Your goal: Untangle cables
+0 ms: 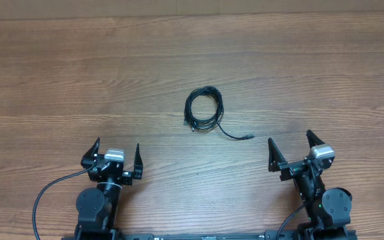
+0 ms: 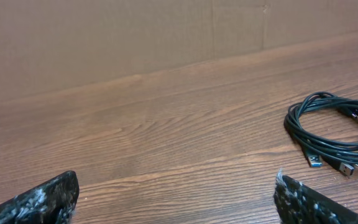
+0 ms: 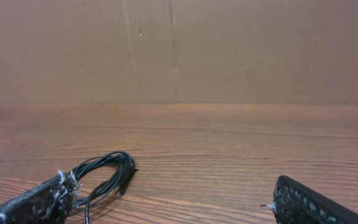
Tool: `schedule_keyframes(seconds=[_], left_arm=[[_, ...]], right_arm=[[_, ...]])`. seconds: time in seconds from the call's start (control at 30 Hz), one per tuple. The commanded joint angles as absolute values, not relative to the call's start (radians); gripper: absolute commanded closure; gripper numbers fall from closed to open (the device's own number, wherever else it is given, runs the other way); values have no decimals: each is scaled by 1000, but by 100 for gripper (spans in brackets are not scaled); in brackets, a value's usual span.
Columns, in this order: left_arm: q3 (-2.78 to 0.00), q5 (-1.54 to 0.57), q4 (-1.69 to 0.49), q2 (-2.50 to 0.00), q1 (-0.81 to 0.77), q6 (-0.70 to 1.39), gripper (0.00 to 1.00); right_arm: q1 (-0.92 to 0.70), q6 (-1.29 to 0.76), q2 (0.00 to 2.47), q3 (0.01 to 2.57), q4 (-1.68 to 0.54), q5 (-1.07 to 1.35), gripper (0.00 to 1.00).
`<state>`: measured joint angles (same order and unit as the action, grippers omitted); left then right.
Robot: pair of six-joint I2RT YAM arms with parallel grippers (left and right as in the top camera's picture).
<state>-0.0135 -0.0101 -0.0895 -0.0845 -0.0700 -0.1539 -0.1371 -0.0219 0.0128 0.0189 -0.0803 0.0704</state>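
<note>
A wooden table (image 1: 79,73) is seen from above, and the cables (image 1: 203,109) lie on it as one small black coil near its middle. One loose strand (image 1: 231,133) curves out of the coil toward the robot and its right, ending in a small plug (image 1: 247,137) that rests on the wood. The left pincer (image 1: 117,144) sits nearer the robot than the coil and off to its left, well apart from it. Its two fingers are spread wide with nothing between them. The right pincer (image 1: 289,138) sits nearer the robot than the coil and off to its right, also well apart. It too gapes wide and grips nothing. In the left wrist view the coil lies at the far right, and two plug ends (image 2: 314,162) poke out of its near side, one with a blue tip. In the right wrist view the coil lies at the lower left. A brown cardboard wall (image 3: 179,50) stands behind the coil at the table's far edge.
</note>
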Motion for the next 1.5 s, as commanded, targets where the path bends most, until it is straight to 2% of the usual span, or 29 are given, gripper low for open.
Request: schedule_keyframes(seconds=[0.0, 0.23, 0.4, 0.63, 0.73, 0.93, 1.2, 1.47], left_arm=[[-14, 0, -97, -84, -66, -153, 0], [-16, -1, -97, -84, -66, -141, 0], [-42, 1, -100, -84, -66, -14, 0], [-119, 4, -151, -89, -66, 4, 1], [-188, -2, -195, -122, -66, 6, 0], [-362, -4, -279, -288, -66, 26, 0], [-706, -77, -478, -635, -66, 27, 0], [-1177, -134, -838, -1033, -66, 68, 0]], right_arm=[[-135, -22, 3, 8, -76, 65, 0], [-135, -22, 3, 8, -76, 66, 0], [-135, -29, 3, 8, -74, 78, 0], [-135, -31, 4, 34, -101, 191, 0], [-135, -101, 9, 72, -125, 194, 0], [-135, -157, 83, 217, -216, 236, 0], [-135, -157, 325, 513, -424, 314, 0], [-135, -157, 688, 921, -714, 393, 0]])
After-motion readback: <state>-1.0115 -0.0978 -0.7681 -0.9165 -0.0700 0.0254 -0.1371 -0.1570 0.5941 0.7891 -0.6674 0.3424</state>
